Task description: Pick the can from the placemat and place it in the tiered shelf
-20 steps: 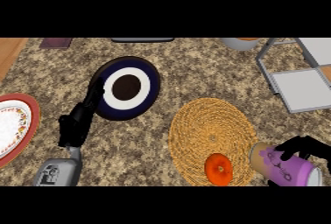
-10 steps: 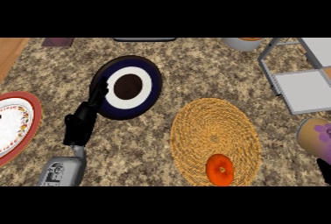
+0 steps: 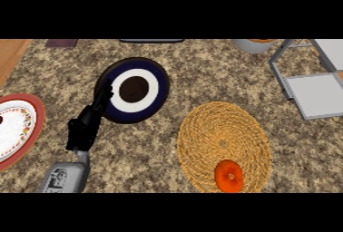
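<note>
The left hand (image 3: 84, 131) rests open; right of it, neither the placemat (image 3: 221, 131) nor the tiered shelf (image 3: 315, 88) beyond shows a can, so placement appears pending.

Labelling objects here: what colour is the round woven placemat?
The round woven placemat is golden tan-orange, best seen in the head view.

Granite counter (image 3: 214, 74), woven placemat (image 3: 224, 136), navy plate (image 3: 155, 90), red-rimmed plate (image 3: 17, 129), shelf (image 3: 321, 93)

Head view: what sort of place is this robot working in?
Most likely a kitchen. The top is a speckled stone counter, set with a blue plate, a red-rimmed plate and a woven placemat with an orange on it.
</note>
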Robot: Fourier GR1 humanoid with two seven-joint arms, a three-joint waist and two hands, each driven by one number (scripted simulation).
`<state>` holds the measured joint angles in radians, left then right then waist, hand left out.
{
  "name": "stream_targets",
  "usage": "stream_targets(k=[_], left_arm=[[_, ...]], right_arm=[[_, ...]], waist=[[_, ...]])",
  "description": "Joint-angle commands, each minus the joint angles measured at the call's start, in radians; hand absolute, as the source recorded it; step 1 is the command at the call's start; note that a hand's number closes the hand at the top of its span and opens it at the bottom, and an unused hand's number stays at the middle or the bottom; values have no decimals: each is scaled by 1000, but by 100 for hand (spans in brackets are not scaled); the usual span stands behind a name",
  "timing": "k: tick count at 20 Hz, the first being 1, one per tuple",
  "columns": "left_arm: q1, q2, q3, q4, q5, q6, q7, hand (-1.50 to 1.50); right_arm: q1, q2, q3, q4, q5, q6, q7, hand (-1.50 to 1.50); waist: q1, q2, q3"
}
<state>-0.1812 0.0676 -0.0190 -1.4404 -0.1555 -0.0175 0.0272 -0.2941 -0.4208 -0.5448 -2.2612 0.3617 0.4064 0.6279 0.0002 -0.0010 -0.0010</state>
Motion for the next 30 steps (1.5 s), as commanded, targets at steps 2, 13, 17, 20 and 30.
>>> stream_targets(k=[2,13,17,20,30], left_arm=[[-40,10,18,-20,18,-15,63,0],[-22,24,35,19,11,-20,-11,0],[30,17,4,-43,20,-50,2,0],[-93,13,41,105,0,-16,-27,0],[18,-30,-26,-36,-24,2,23,0]], right_arm=[[-157,-135,-43,86,-58,9,113,150],[-206,-270,-82,458,49,-143,-207,150],[-296,-297,42,560,143,-221,-231,150],[-314,-291,96,603,217,-287,-256,150],[-352,-316,136,937,296,-495,-603,150]], waist=[[1,0,0],[1,2,1],[11,2,1],[4,5,0],[12,4,1]])
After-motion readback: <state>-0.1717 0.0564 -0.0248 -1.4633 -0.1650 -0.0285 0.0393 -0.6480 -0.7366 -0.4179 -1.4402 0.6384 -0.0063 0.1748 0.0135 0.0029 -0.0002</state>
